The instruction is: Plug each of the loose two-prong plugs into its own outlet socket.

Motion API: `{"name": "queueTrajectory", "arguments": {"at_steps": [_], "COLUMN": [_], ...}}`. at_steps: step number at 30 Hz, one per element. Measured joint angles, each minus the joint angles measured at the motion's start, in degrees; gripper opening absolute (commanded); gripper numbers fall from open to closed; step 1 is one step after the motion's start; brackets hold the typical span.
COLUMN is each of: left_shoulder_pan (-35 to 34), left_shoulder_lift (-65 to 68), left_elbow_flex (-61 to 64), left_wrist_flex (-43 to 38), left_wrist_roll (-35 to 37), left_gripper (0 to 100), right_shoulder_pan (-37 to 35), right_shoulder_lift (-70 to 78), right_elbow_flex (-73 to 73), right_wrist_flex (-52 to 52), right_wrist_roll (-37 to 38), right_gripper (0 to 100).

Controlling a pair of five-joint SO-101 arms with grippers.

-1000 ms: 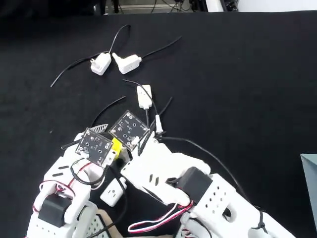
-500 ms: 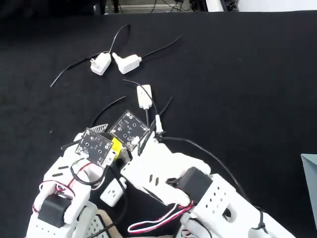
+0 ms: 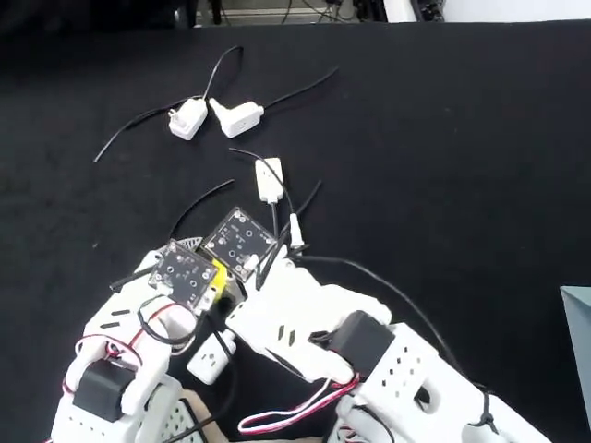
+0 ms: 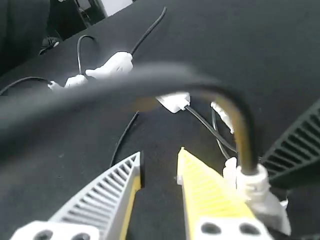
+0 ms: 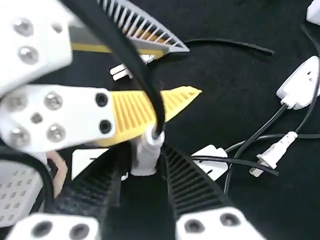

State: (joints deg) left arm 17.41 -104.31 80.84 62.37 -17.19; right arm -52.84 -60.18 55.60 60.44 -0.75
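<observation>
My right gripper [image 5: 146, 152] has its black fingers shut on a white two-prong plug [image 5: 145, 149] with a black cable, low over the mat. My left gripper [image 4: 159, 155] stands open right beside it, with only black mat between the grey finger and the yellow finger [image 4: 200, 185]. The held plug [image 4: 250, 185] sits just outside the yellow finger. Farther out lie a white outlet socket [image 3: 269, 179], a loose plug [image 3: 295, 229], and two more sockets at the back with plugs already in them. Another socket [image 5: 210, 162] lies near the right gripper.
Black cables trail across the black mat [image 3: 443, 138] around the sockets and plugs. Another white socket block [image 3: 211, 358] lies between the two arm bases. A grey box corner [image 3: 580, 309] shows at the right edge. The mat's right half is open.
The left arm's wrist has shifted slightly to the right, closer to the right arm. The right arm and the loose plugs have not moved.
</observation>
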Motion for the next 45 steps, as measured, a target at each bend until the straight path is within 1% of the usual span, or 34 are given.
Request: {"name": "queueTrajectory", "arguments": {"at_steps": [4, 10, 15, 19, 21, 25, 29, 32, 36, 43, 45], "left_shoulder_pan": [0.5, 0.5, 0.8, 0.7, -0.5, -7.2, -11.5, -12.1, -12.1, -11.3, -9.2], "left_shoulder_lift": [0.0, 0.0, 0.2, 0.2, 0.2, 0.2, 0.0, 0.3, 4.5, 23.7, 30.2], "left_elbow_flex": [0.1, 0.2, 0.4, 0.4, 0.1, -1.2, -1.8, -2.5, -6.1, -17.3, -20.0], "left_wrist_flex": [-0.7, -2.3, -2.5, -2.5, -2.5, -2.5, -2.4, 0.2, 4.8, 8.0, 8.4], "left_wrist_roll": [-3.3, -4.2, -7.8, -8.1, -7.4, -3.7, -3.2, -3.2, -3.2, -2.9, -1.9], "left_gripper": [13, 13, 13, 14, 14, 14, 15, 19, 20, 21, 24], "right_shoulder_pan": [0.0, 0.0, 0.0, 0.6, 3.0, 10.5, 18.0, 23.8, 31.3, 39.6, 41.5], "right_shoulder_lift": [0.0, 0.0, 0.0, 0.0, -0.1, -0.1, -0.1, -0.1, -0.1, -0.1, -0.1], "right_elbow_flex": [0.0, -0.1, 1.8, 1.8, 1.8, 0.5, -0.7, -0.9, -0.9, -0.9, -0.9], "right_wrist_flex": [1.0, 1.0, 0.9, 0.9, 0.8, 3.3, 4.2, 4.2, 4.1, 2.3, 2.3], "right_wrist_roll": [0.1, 0.1, -0.1, -0.1, 0.0, 0.0, 0.0, 0.0, -0.1, 1.1, 1.1], "right_gripper": [1.3, 1.3, 1.3, 1.3, 1.3, 1.3, 1.3, 1.3, 1.3, 1.3, 1.3]}}
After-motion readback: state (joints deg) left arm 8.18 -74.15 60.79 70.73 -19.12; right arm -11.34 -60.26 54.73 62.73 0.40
